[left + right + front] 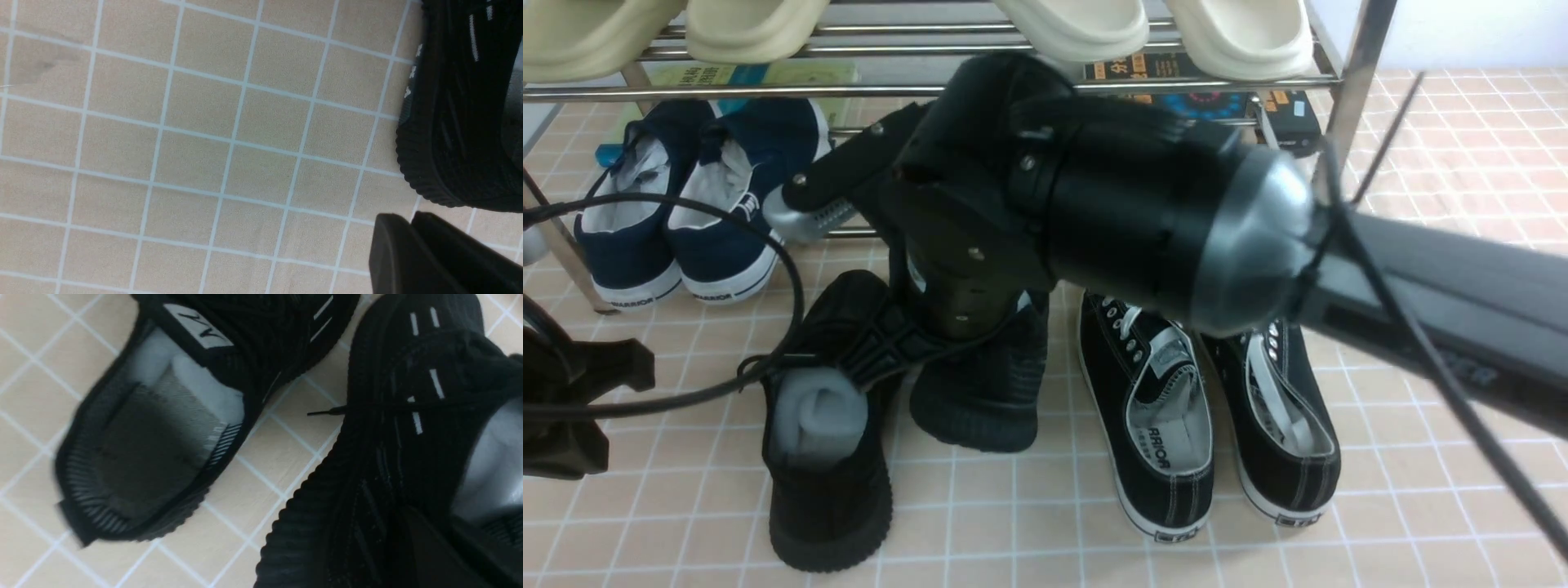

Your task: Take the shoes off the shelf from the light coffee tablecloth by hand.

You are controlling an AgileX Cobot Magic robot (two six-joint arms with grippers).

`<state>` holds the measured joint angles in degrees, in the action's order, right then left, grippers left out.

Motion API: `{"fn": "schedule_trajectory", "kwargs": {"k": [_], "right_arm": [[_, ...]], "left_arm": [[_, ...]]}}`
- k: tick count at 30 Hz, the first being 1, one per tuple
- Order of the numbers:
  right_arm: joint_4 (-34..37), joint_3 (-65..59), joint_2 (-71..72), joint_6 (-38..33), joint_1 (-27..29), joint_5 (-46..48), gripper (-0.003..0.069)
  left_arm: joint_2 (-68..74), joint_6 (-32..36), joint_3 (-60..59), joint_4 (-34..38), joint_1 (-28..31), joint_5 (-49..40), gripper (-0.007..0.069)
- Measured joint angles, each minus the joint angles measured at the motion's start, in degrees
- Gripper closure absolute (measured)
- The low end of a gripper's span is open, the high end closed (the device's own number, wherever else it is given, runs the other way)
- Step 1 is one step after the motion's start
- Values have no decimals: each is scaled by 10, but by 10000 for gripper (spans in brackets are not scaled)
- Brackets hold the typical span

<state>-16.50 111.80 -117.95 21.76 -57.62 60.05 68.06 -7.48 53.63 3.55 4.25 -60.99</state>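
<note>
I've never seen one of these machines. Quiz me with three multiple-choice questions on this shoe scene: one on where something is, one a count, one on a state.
1. Where are the navy sneakers?
A) low at the left end of the rack
B) at its right end
C) on its top tier

2. How many sneaker pairs show?
A) two
B) three
C) five

3. The jaws of the right arm are:
A) wide open in mid-air
B) holding a navy sneaker
C) closed on an all-black knit shoe

Answers:
1. A: the front view shows them under the top bars at the left.
2. B: the navy pair, the all-black knit pair and the black canvas sneakers.
3. C: the jaws reach down into that shoe's opening and appear to pinch it.
</note>
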Motion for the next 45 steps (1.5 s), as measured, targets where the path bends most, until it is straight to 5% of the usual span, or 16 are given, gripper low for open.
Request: {"fn": "schedule_trajectory", "kwargs": {"k": [9, 18, 22, 37, 45], "right_arm": [[-4, 0, -34, 8, -9, -5, 595], [11, 65, -34, -21, -21, 97, 274], [25, 81, 7, -79, -21, 108, 235], [35, 68, 215, -108, -19, 122, 393], [36, -136, 387, -110, -19, 122, 593]], "left_arm": [[0, 0, 0, 0, 0, 0, 539], [0, 0, 0, 0, 0, -1, 535], [0, 0, 0, -1, 0, -2, 535], [0, -4, 0, 0, 0, -3, 531], [0, -4, 0, 1, 0, -3, 518]]}}
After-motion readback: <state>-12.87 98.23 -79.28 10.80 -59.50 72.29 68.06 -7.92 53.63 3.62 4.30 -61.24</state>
